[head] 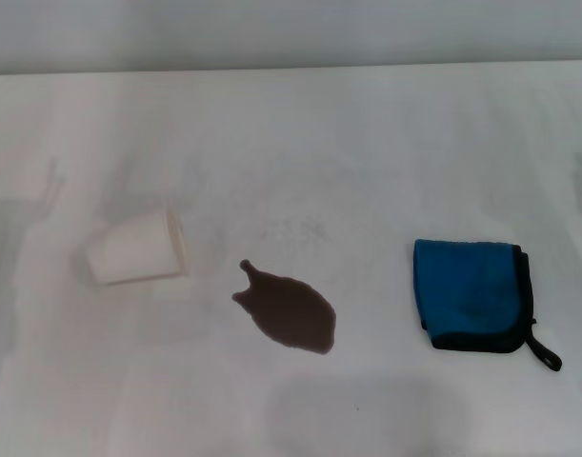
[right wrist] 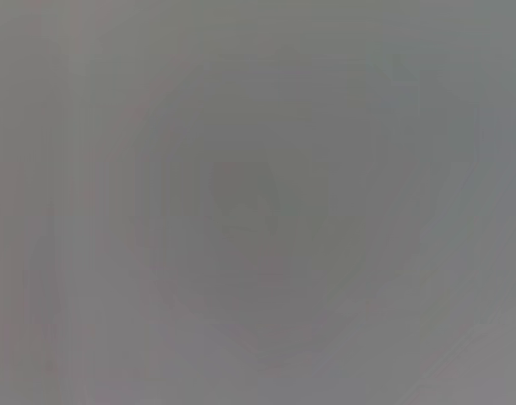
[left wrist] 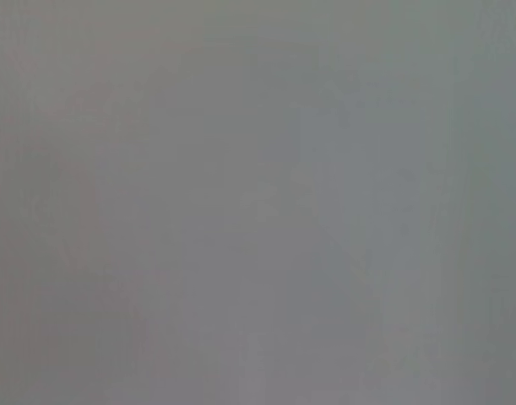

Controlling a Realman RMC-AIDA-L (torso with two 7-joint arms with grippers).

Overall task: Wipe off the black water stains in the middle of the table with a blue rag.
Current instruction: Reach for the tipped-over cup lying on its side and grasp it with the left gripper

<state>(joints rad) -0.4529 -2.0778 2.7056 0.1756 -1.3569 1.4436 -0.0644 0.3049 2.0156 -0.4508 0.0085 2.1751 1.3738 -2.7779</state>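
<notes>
Head view first: the wide white matte table (head: 367, 143) with faint grey smudges fills pretty much the whole picture. Near the middle sits the dark brown-black puddle of water stains (head: 291, 310), flat and teardrop-shaped, with a small narrow tail pointing up and to the left. Off to the right of it, well apart, lies the folded bright blue rag (head: 471, 295), a soft cloth that's roughly square, with black edging along its right and bottom sides and a short black loop tab (head: 546, 354) sticking out at the lower right corner. The rag lies flat on the table and nothing is touching it. On the left side of the puddle, near it but not touching, a white paper cup (head: 138, 249) lies tipped over on its side. Neither arm shows up here, so no gripper is in sight, and I can't tell whether the fingers are open or closed.

Left wrist view: just a plain grey blur, nothing to make out, no fingers visible.

Right wrist view: same deal, flat grey with nothing recognisable, so no word on that gripper's fingers either.
</notes>
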